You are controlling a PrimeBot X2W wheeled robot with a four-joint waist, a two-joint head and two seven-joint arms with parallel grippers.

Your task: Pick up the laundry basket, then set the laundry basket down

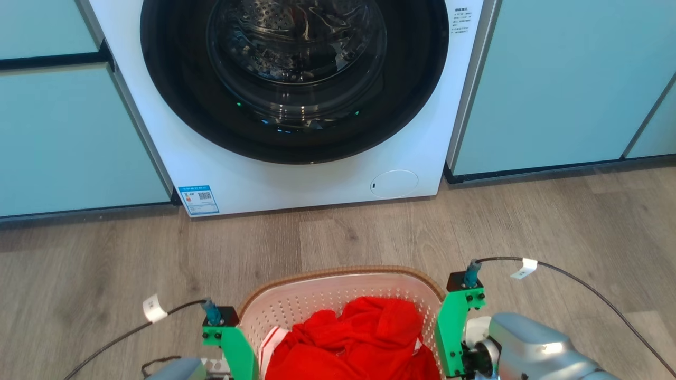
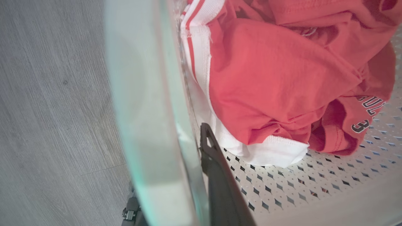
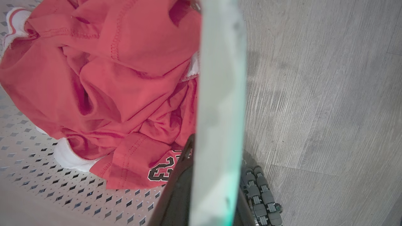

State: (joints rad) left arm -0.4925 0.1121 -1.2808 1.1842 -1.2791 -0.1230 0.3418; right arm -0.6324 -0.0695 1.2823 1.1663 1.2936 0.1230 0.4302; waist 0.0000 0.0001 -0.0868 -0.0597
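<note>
- The laundry basket (image 1: 338, 275) is in front of the washing machine (image 1: 327, 182), holding red clothes (image 1: 359, 338).
- Your left jaws and right jaws are nearly closed, each pinching a side wall.
- This looks like the pickup; next, raise both arms evenly.

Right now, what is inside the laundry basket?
A crumpled red garment with white trim lies inside the laundry basket. Bare perforated plastic shows beside it; anything beneath the cloth is covered.
</note>
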